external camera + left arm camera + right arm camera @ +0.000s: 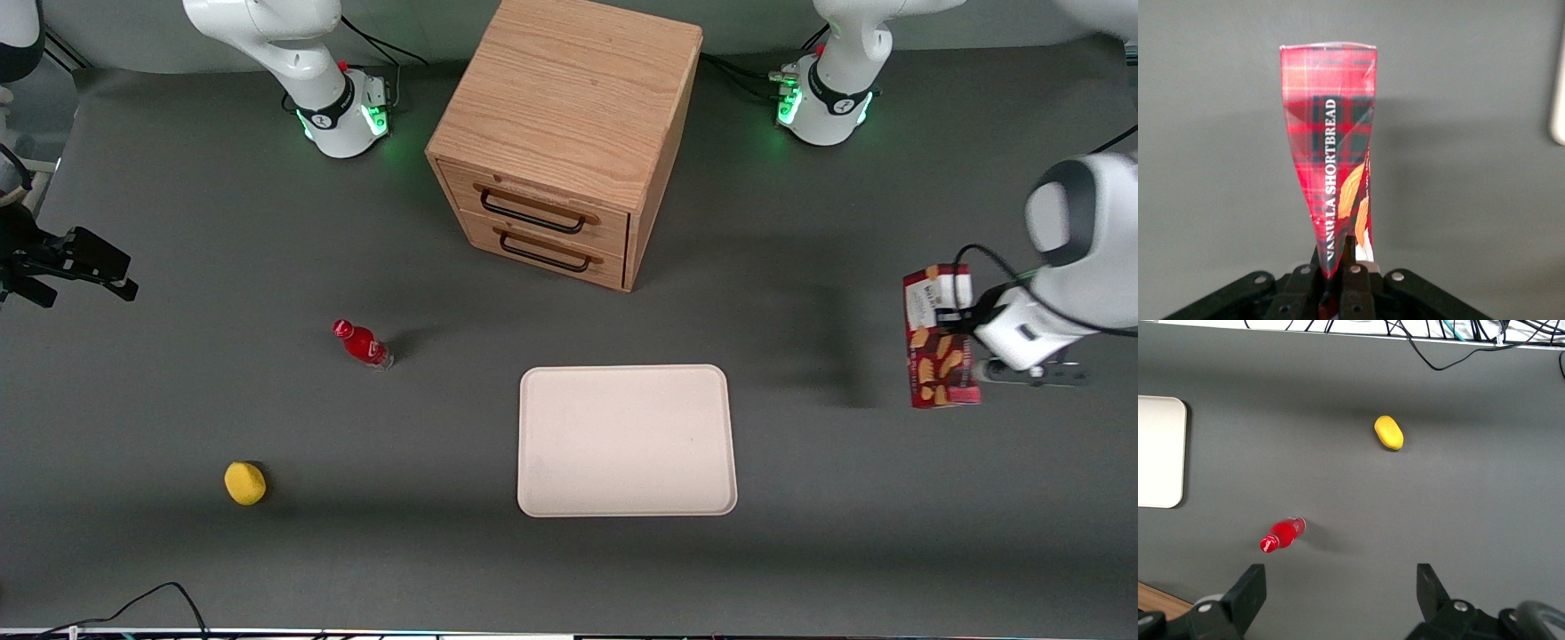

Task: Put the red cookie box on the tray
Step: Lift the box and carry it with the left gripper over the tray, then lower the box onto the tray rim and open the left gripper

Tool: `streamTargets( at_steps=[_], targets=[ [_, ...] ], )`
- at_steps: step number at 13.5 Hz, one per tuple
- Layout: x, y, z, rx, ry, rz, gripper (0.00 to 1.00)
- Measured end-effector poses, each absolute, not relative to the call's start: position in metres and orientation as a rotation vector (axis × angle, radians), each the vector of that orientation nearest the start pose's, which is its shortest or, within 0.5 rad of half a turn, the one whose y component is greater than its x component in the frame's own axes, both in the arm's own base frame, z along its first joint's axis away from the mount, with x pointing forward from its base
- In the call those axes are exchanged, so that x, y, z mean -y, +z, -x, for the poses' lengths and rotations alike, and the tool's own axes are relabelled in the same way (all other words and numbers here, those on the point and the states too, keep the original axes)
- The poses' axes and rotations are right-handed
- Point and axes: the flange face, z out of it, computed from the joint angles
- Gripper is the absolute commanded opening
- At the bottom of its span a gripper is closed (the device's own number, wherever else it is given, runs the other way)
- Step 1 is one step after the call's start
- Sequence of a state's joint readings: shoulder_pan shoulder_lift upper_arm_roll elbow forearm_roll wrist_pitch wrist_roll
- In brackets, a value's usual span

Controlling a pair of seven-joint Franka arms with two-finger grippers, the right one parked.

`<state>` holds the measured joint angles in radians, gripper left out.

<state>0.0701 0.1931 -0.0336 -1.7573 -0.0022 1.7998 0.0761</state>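
Box (939, 338) pinched edgewise in gripper (965, 322), lifted, well off tray (627, 440) toward working arm's end; long axis parallels tray's short side.

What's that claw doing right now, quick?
Gripper: shut on the cookie box, holding it in the air toward the working arm's end of the table, not yet over the tray.

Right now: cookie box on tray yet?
No. The gripper holds the red cookie box toward the working arm's end; the tray is bare.
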Motion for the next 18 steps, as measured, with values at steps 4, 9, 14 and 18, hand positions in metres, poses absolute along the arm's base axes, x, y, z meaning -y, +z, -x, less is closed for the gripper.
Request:
streamTargets(
  at_steps=[4, 9, 14, 18],
  targets=[
    [0.079, 0.552, -0.607, 0.038, 0.135, 3.178, 0.00],
    [0.248, 0.470, -0.636, 0.221, 0.012, 3.273, 0.00],
    [0.279, 0.297, -0.676, 0.136, -0.130, 3.241, 0.00],
    [0.278, 0.262, -0.675, 0.055, -0.142, 3.195, 1.00]
  ],
)
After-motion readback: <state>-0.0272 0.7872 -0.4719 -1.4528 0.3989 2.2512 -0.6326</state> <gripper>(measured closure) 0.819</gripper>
